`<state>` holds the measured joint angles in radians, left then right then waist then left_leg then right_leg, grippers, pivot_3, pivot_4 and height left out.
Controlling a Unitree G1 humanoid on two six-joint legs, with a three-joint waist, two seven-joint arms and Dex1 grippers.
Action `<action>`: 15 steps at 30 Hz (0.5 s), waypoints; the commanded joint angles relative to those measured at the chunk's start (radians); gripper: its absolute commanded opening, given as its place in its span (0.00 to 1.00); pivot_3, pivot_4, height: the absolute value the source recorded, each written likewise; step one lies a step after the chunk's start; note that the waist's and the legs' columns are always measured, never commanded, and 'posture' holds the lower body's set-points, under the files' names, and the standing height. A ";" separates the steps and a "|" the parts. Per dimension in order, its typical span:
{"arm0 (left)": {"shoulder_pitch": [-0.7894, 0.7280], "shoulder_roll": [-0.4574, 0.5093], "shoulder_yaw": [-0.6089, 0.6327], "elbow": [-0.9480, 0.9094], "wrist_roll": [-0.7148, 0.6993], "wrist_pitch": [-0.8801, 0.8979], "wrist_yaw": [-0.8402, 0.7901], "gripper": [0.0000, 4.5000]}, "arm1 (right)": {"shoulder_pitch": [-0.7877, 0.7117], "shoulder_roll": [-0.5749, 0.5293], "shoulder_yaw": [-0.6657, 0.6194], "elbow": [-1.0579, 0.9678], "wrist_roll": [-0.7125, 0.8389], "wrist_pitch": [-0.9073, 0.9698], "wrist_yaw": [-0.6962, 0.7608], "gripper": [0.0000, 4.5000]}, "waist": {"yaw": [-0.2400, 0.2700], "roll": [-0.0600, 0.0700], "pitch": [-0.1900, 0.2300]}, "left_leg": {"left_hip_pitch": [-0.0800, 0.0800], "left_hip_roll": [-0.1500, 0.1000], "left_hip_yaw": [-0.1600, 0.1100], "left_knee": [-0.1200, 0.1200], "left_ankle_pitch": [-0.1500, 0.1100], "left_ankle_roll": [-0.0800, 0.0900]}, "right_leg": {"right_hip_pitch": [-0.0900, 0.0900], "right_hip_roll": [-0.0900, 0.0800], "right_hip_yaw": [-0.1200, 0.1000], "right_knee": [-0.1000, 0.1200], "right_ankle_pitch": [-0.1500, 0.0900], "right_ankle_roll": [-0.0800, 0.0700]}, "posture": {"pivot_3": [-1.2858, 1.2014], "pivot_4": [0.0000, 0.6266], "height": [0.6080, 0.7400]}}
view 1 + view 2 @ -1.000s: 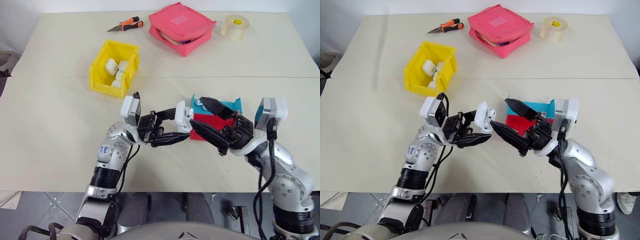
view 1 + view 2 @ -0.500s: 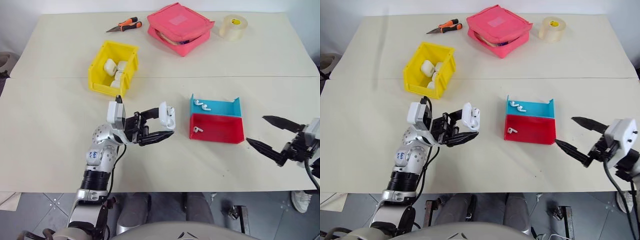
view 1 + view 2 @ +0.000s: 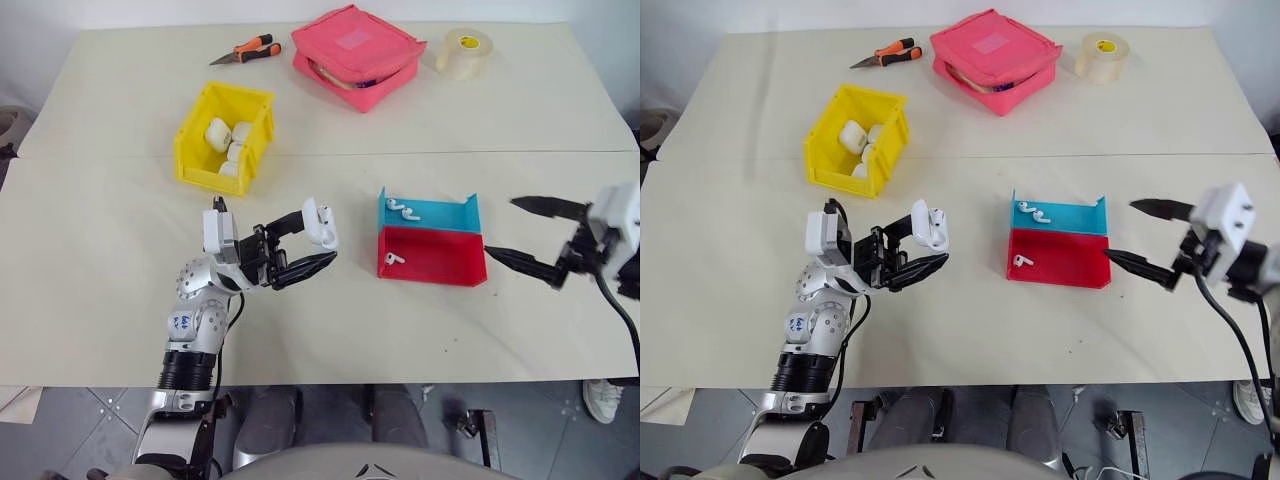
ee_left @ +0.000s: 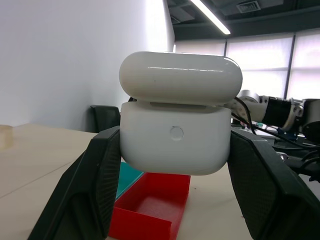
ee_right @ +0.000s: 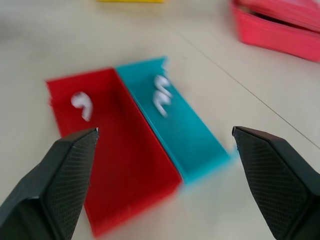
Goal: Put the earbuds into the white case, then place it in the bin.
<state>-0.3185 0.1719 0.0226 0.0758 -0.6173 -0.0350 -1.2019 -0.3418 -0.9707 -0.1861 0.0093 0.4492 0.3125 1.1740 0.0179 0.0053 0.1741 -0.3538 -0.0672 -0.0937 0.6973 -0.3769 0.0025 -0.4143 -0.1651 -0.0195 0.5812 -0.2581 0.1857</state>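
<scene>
My left gripper point(image 3: 316, 241) is shut on the white case point(image 3: 321, 221), holding it above the table, left of the trays. In the left wrist view the white case point(image 4: 175, 135) sits between the two fingers with its lid slightly ajar. Two earbuds point(image 3: 401, 208) lie in the blue tray point(image 3: 440, 213) and one earbud point(image 3: 394, 258) in the red tray point(image 3: 440, 265). My right gripper point(image 3: 500, 227) stands open just right of the trays, with nothing in it. The yellow bin point(image 3: 200, 180), farther back on the left, holds several white cases.
A pink zip pouch point(image 3: 358, 55), a roll of tape point(image 3: 462, 52) and orange-handled pliers point(image 3: 248, 48) lie along the table's far edge. The two trays sit side by side mid-table.
My right gripper has pulled away from the case and swung far to the right, uncovering the trays. My left gripper has drifted left, still holding the case.
</scene>
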 commanded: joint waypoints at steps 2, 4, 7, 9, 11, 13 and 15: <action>-0.017 -0.010 -0.005 -0.020 0.000 -0.027 0.003 0.62 | -0.287 -0.006 0.234 0.108 -0.161 0.173 0.005 0.99 | 0.005 0.000 0.000 | -0.001 0.001 -0.001 -0.001 0.000 -0.001 | -0.001 0.000 -0.002 -0.002 0.000 -0.001 | 0.52 0.24 1.00; -0.027 -0.017 -0.008 -0.005 0.005 -0.045 -0.002 0.62 | -0.417 0.033 0.321 0.198 -0.228 0.197 0.012 0.99 | 0.007 0.000 0.000 | -0.002 0.001 -0.004 -0.001 0.000 -0.002 | -0.001 0.001 -0.004 -0.003 -0.001 -0.002 | 0.52 0.24 1.00; -0.039 -0.026 -0.009 0.013 0.009 -0.066 -0.003 0.62 | -0.532 0.072 0.405 0.318 -0.317 0.162 0.027 0.99 | 0.006 0.000 0.000 | -0.005 0.000 -0.004 -0.001 -0.001 -0.001 | -0.003 0.000 -0.004 -0.002 0.000 -0.001 | 0.52 0.24 1.00; -0.047 -0.037 -0.012 0.018 0.011 -0.076 0.002 0.62 | -0.610 0.110 0.488 0.418 -0.399 0.092 0.061 0.99 | 0.006 0.000 0.000 | -0.006 -0.002 -0.004 -0.001 -0.001 -0.001 | -0.004 -0.001 -0.004 -0.003 0.000 -0.001 | 0.52 0.24 1.00; -0.045 -0.043 -0.015 0.018 0.014 -0.082 0.003 0.62 | -0.667 0.148 0.546 0.503 -0.459 0.031 0.084 0.99 | -0.003 0.000 0.000 | -0.007 -0.002 -0.004 -0.001 -0.001 -0.001 | -0.006 -0.001 -0.004 -0.003 0.000 -0.001 | 0.52 0.24 1.00; -0.040 -0.045 -0.018 0.015 0.016 -0.085 0.002 0.62 | -0.701 0.179 0.573 0.578 -0.501 -0.028 0.095 0.99 | -0.011 0.000 0.000 | -0.011 -0.002 -0.003 -0.001 -0.001 -0.001 | -0.011 -0.001 -0.004 0.000 0.000 -0.001 | 0.52 0.24 1.00; -0.032 -0.045 -0.019 0.010 0.017 -0.087 0.005 0.62 | -0.731 0.219 0.584 0.642 -0.521 -0.060 0.106 0.99 | -0.020 0.000 0.000 | -0.016 -0.002 -0.004 0.000 -0.001 -0.001 | -0.016 -0.001 -0.005 0.002 0.000 -0.001 | 0.52 0.24 1.00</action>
<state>-0.3535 0.1295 0.0061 0.1012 -0.6032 -0.1047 -1.1983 -1.0417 -0.7521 0.3996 0.6202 -0.0516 0.2893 1.2672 -0.0017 0.0053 0.1741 -0.3696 -0.0689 -0.0970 0.6979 -0.3780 0.0014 -0.4301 -0.1659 -0.0248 0.5835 -0.2584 0.1850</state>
